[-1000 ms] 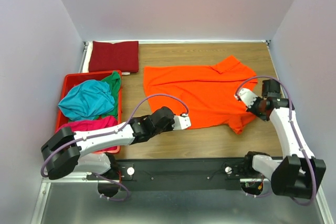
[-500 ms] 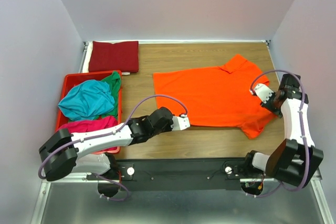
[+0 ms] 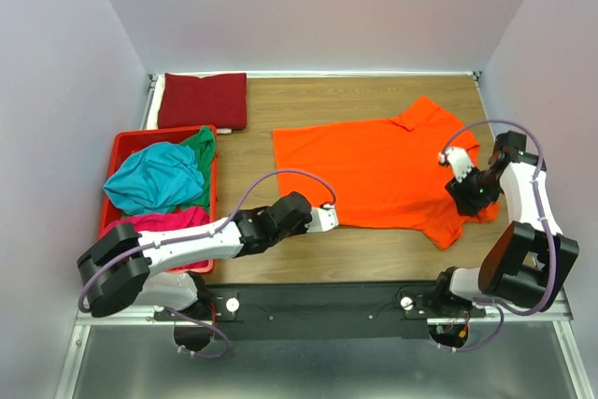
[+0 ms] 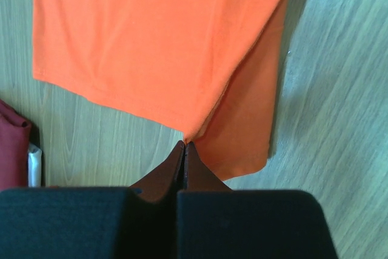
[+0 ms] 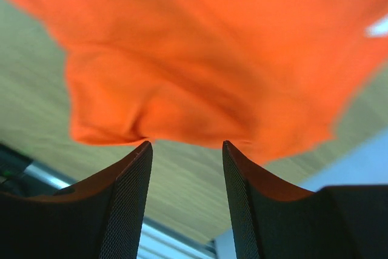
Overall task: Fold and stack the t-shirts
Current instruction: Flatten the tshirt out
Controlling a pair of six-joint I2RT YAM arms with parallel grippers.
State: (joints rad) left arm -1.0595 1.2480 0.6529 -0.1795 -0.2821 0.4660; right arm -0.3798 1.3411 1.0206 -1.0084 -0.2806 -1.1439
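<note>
Overhead, a wood-grain table (image 3: 308,105) is boxed in by plain pale walls (image 3: 327,7) on three sides. An orange tee (image 3: 374,170) lies spread flat right of centre, its collar toward the right. A red tee (image 3: 203,100) lies folded at the far left, and a red crate (image 3: 119,145) by the left wall holds crumpled teal (image 3: 154,179), green (image 3: 201,145) and magenta (image 3: 159,223) tees. The left gripper (image 3: 334,218) sits at the orange tee's near left corner, and the right gripper (image 3: 464,195) hangs over its near sleeve. From the left wrist, the fingers (image 4: 163,174) are pressed together, pinching the tee's hem corner right at their tips, with a doubled layer lying to the right on the table. From the right wrist, the fingers (image 5: 130,192) stand spread and hold nothing. The rumpled sleeve (image 5: 182,77) lies just past the tips, and a small white patch (image 5: 379,27) at its edge is too blurred to read.
</note>
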